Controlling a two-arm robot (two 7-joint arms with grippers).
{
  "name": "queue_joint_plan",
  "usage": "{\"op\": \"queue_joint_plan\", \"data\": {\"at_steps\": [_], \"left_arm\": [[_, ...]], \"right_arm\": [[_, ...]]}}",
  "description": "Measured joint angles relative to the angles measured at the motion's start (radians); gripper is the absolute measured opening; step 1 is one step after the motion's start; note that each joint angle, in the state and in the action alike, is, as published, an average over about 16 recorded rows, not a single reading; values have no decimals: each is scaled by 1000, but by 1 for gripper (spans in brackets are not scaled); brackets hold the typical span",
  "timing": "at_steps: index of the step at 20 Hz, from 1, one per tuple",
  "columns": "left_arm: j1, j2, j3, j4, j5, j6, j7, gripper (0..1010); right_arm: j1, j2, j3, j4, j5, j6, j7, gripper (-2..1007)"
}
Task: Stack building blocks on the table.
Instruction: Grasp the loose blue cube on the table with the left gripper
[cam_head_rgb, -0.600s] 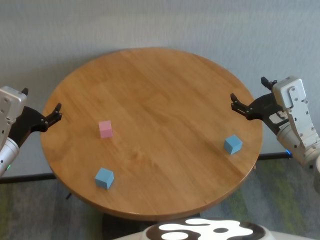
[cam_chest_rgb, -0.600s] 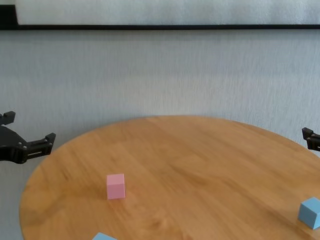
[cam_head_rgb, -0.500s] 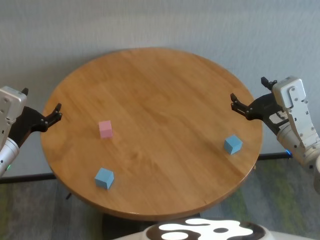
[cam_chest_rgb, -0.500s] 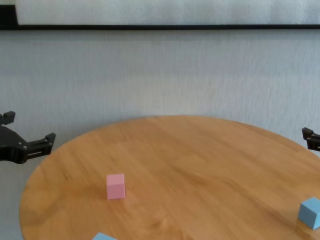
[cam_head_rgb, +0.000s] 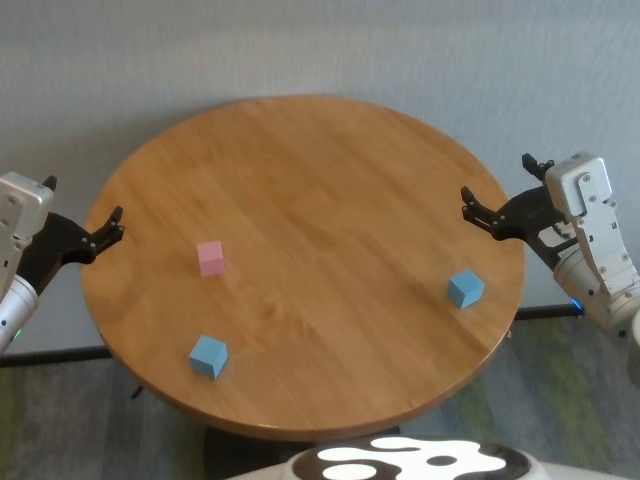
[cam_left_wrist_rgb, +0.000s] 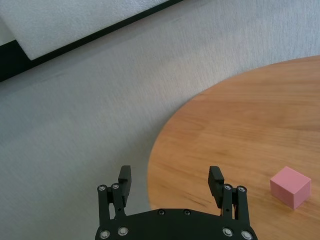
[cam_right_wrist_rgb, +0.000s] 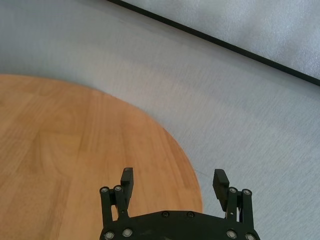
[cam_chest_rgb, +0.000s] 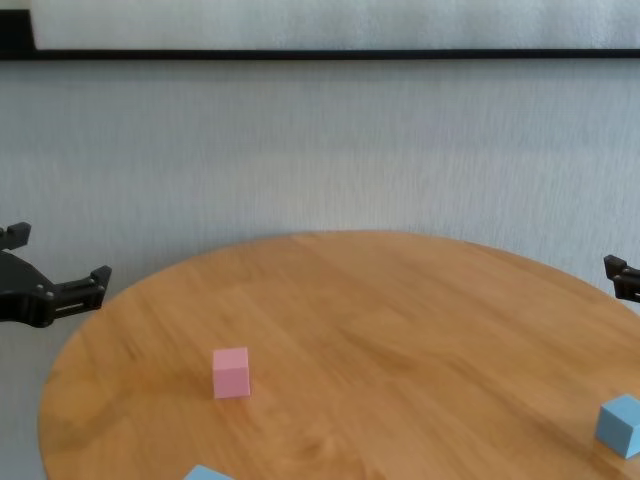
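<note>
Building blocks lie scattered, none stacked, on the round wooden table; all places here are reckoned from the pink block. That block sits on the table's left half, a little in from the rim. One blue block rests nearer the robot than the pink block, close to the table's front-left edge and well apart from it. The other blue block lies far to the right of the pink block, near the table's right edge. The left gripper hovers out to the left of the pink block, just past the table's rim, its fingers spread wide and holding nothing. The right gripper hangs far to the right of the pink block, above the table's right edge and beyond the second blue block, its fingers likewise fully spread and empty
</note>
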Motion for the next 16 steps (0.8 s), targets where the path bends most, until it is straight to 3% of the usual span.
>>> {"op": "queue_joint_plan", "data": {"at_steps": [16], "left_arm": [[0,0,0,0,0,0,0,1000]], "right_arm": [[0,0,0,0,0,0,0,1005]]}}
